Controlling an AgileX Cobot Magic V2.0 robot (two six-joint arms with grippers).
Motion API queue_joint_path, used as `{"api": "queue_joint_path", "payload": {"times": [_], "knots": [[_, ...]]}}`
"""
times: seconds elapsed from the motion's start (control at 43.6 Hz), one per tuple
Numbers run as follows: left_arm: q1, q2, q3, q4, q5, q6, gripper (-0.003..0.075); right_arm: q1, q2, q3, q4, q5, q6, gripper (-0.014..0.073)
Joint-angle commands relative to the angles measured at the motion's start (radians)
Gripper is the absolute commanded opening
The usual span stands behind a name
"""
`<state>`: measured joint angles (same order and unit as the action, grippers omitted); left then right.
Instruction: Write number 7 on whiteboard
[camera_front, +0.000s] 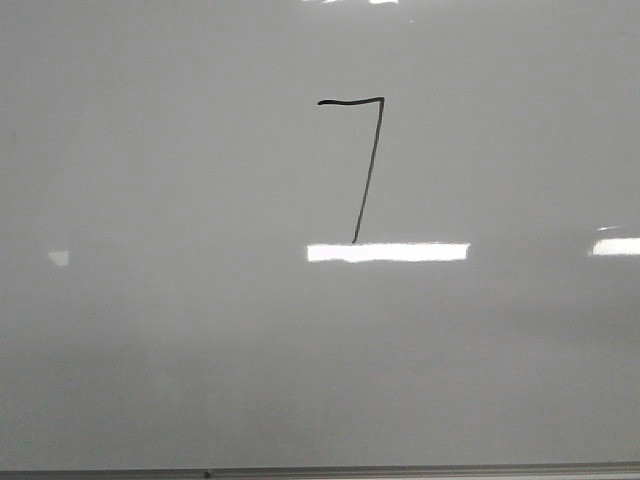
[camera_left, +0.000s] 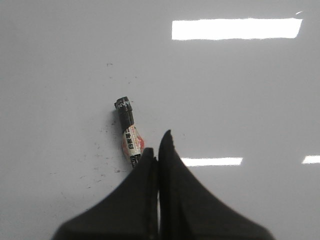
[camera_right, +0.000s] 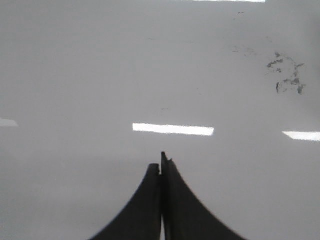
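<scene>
The left claw (camera_left: 159, 145) is closed on nothing beside a marker (camera_left: 128, 134), black cap end pointing away from the fingertips, its white-and-red label printed with small characters too tiny to read. The right claw (camera_right: 161, 167) is pressed together on nothing. Both hang over the whiteboard (camera_front: 150, 350), glossy pale grey (bright ceiling-light glare bars cross it). Faint dark smudges (camera_right: 286, 77) mark the board in the right wrist view. The number 7 (camera_front: 368, 170) sits upper centre in the front view, its downstroke ending at a glare bar (camera_front: 388, 252).
</scene>
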<state>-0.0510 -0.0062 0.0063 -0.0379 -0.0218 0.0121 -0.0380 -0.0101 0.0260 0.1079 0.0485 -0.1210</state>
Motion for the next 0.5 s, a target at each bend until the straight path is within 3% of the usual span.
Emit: {"api": "queue_joint_path", "payload": {"times": [0.0,0.39,0.482], "knots": [[-0.009,-0.013,0.013,-0.009,-0.078,-0.012,-0.002,0.0,-0.019,-0.003,-0.003,-0.096,-0.007,-0.0067],[-0.009,-0.013,0.013,-0.009,-0.078,-0.012,-0.002,0.0,-0.019,-0.001,-0.006,-0.109,-0.002,-0.0067],[-0.009,-0.013,0.013,-0.009,-0.078,-0.012,-0.002,0.0,-0.019,-0.001,-0.062,-0.13,0.053,-0.0067]]}}
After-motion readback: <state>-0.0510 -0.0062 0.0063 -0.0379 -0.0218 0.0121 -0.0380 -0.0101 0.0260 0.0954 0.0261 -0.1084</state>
